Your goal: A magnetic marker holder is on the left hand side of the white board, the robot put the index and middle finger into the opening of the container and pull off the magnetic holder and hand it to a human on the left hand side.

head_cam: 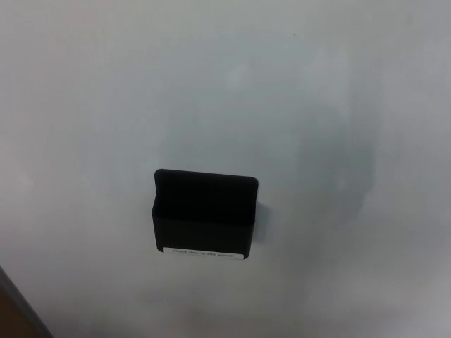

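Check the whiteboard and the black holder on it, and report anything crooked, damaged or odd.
Nothing stands out. The black rectangular magnetic marker holder sits flat and level on the white whiteboard, its opening facing up. A white label strip runs along its bottom edge, too blurred to read. The board shows only faint grey smudges.

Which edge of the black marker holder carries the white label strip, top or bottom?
The bottom edge: the white label strip runs along the base of the marker holder; its top edge is plain black.

The board [338, 91] looks smooth and faintly glossy, a pale white surface with soft grey smudges. The holder [204, 211] looks like matt black plastic, smooth-walled, with hardly any shine. A thin white label [204, 254], paper-like, runs along its bottom edge; its print is too blurred to read.
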{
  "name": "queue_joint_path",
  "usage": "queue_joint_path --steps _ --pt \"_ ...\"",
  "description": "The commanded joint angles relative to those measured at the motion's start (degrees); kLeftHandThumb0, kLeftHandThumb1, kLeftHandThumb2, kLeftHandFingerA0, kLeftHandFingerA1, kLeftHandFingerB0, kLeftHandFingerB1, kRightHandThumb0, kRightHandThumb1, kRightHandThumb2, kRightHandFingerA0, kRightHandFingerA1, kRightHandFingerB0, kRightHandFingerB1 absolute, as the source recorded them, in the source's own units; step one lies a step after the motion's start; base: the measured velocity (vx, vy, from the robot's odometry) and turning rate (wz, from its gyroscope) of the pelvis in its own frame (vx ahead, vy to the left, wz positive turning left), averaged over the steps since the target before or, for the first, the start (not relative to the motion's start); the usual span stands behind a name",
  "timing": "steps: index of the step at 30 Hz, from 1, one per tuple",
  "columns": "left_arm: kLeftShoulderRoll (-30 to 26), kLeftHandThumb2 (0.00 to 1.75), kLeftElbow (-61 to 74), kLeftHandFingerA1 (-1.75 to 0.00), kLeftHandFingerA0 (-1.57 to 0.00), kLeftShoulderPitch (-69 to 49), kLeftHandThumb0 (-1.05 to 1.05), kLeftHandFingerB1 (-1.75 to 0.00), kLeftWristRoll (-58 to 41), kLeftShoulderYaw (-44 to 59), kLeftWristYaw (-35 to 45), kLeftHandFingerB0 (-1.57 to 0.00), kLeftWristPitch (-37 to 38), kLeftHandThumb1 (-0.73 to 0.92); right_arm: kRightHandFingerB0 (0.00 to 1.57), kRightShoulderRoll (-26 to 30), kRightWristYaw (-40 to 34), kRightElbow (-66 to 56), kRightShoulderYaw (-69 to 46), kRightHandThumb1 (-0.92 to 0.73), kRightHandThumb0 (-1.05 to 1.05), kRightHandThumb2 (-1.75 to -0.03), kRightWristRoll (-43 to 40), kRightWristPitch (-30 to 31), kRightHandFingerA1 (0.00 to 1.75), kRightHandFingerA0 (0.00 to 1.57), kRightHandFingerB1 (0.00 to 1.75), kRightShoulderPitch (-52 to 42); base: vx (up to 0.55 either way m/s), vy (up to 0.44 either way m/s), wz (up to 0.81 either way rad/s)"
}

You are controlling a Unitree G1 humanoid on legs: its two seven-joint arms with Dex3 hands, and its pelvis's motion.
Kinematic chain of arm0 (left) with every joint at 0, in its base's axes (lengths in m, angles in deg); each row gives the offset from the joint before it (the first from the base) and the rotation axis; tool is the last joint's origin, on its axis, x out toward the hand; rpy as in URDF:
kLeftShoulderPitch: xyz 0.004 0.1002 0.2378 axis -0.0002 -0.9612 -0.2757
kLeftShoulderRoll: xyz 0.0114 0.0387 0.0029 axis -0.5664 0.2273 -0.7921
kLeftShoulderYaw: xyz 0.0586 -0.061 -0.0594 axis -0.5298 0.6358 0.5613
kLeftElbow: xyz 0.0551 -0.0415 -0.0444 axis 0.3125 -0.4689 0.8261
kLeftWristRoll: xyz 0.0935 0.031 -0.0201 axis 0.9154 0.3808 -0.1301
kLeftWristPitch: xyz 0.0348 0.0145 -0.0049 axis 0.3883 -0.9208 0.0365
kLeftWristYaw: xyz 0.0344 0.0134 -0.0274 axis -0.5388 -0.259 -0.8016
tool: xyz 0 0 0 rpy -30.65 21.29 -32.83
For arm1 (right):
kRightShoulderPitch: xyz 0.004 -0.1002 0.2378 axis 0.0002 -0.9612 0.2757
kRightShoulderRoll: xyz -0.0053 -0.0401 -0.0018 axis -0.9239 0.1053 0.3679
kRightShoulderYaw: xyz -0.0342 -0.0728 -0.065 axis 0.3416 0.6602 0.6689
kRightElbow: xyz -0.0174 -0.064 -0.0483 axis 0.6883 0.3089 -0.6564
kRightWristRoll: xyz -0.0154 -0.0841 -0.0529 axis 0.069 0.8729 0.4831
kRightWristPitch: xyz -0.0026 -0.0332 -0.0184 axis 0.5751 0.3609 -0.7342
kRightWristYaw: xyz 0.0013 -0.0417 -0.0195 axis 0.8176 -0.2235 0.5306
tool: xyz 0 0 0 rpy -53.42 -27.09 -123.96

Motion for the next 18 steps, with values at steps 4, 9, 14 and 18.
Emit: queue_joint_path --steps 4,9,14,18 --pt "1.04 0.57 24.93 -0.38 -0.48 -9.33 -0.46 -0.33 -6.81 0.86 14.15 -0.37 20.48 0.57 0.39 -3.34 5.08 1.55 -7.40 -0.75 -0.54 -0.63 -10.25 -19.69 0.55 0.58 0.34 1.48 0.00 0.000 0.00" --pt "-1.07 0.58 42.73 -0.38 -0.48 -14.39 -0.52 -0.34 -1.99 -1.61 12.34 -0.40 27.80 0.55 0.39 -3.01 4.98 2.77 -7.52 -0.75 -0.54 -0.63 -9.25 -20.82 0.54 0.58 0.34 2.17 0.00 0.000 0.00" --pt "-7.36 0.56 65.41 -0.38 -0.50 -13.09 -0.54 -0.34 -3.70 0.62 12.93 -0.42 25.27 0.48 0.38 -3.09 4.28 3.11 -7.44 -0.74 -0.55 -0.63 -8.68 -21.43 0.54 0.58 0.34 3.27 0.00 0.000 0.00" --pt "-9.98 0.56 69.91 -0.39 -0.60 -11.05 -0.56 -0.36 -2.79 1.94 12.23 -0.52 23.38 0.49 0.40 -3.19 3.65 3.43 -7.63 -0.75 -0.57 -0.63 -8.58 -21.70 0.49 0.51 0.34 3.72 0.00 0.000 0.00"
